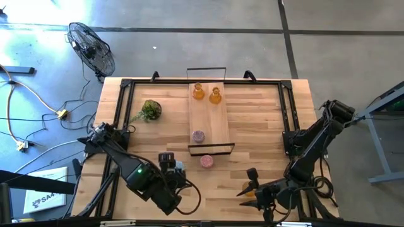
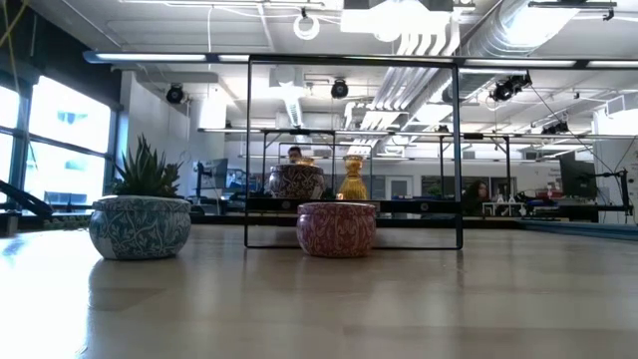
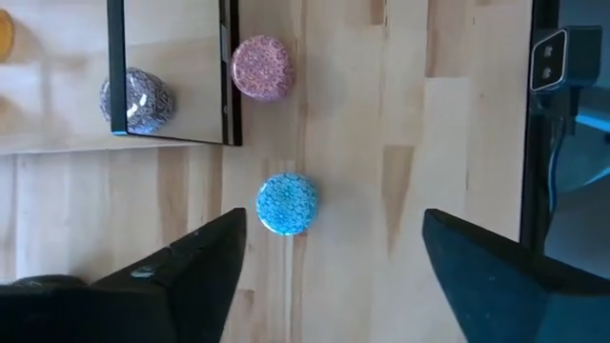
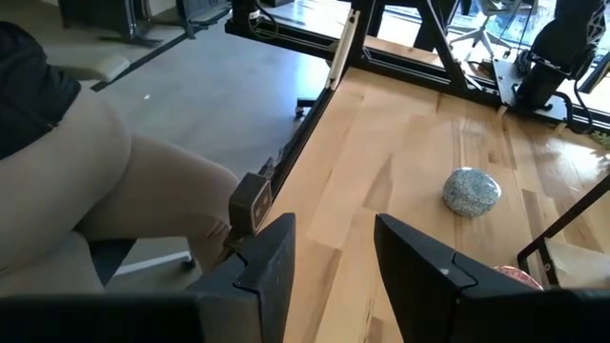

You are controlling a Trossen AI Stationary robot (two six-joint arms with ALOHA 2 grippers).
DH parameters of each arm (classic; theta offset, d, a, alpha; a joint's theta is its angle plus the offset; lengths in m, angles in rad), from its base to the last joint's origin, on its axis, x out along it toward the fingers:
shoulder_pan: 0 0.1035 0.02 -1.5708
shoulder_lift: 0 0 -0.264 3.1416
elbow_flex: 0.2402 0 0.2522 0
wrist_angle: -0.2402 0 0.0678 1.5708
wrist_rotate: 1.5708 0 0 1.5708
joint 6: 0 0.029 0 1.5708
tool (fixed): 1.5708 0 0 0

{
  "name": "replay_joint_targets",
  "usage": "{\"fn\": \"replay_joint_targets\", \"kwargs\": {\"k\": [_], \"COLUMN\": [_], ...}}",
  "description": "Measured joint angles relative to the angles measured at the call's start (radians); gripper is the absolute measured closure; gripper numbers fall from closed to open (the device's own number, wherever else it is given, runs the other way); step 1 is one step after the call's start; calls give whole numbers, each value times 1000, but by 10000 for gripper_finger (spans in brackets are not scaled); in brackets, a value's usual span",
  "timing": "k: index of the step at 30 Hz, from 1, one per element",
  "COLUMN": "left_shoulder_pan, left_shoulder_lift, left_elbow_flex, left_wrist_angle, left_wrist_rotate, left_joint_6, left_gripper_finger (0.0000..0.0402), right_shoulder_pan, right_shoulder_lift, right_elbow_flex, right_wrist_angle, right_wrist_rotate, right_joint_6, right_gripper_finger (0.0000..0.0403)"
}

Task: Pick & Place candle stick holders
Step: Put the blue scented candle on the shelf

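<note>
A long wooden tray is laid across the middle of the table, running from the far edge. Two amber holders are set at its far end, a purple holder near its near end. A pink holder is seen on the table just off the tray. A potted plant is placed toward the left edge. The left gripper and right gripper are held near the front edge.

pale matt wood table; glossy patterned pink holder; thin black metal frame.
</note>
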State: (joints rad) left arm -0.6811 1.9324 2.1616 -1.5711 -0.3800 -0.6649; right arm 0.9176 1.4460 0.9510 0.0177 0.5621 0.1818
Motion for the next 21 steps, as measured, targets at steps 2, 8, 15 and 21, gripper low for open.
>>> {"fn": "replay_joint_targets", "kwargs": {"k": [2,8,15,21], "left_shoulder_pan": [-7,-15,-20,-19], "left_shoulder_lift": [0,0,0,0], "left_elbow_flex": [0,0,0,-76], "left_wrist_angle": [0,0,0,1], "left_wrist_rotate": [-17,-68,43,47], "left_joint_6": [11,46,77,36], "left_gripper_finger": [62,6,25,26], "right_shoulder_pan": [0,0,0,0], "right_shoulder_lift": [0,0,0,0], "right_elbow_flex": [0,1,1,1], "right_wrist_angle": [0,0,-32,-37], "right_wrist_rotate": [6,3,-8,-8], "right_joint_6": [1,31,81,82], "right_gripper_finger": [263,263,263,263]}}
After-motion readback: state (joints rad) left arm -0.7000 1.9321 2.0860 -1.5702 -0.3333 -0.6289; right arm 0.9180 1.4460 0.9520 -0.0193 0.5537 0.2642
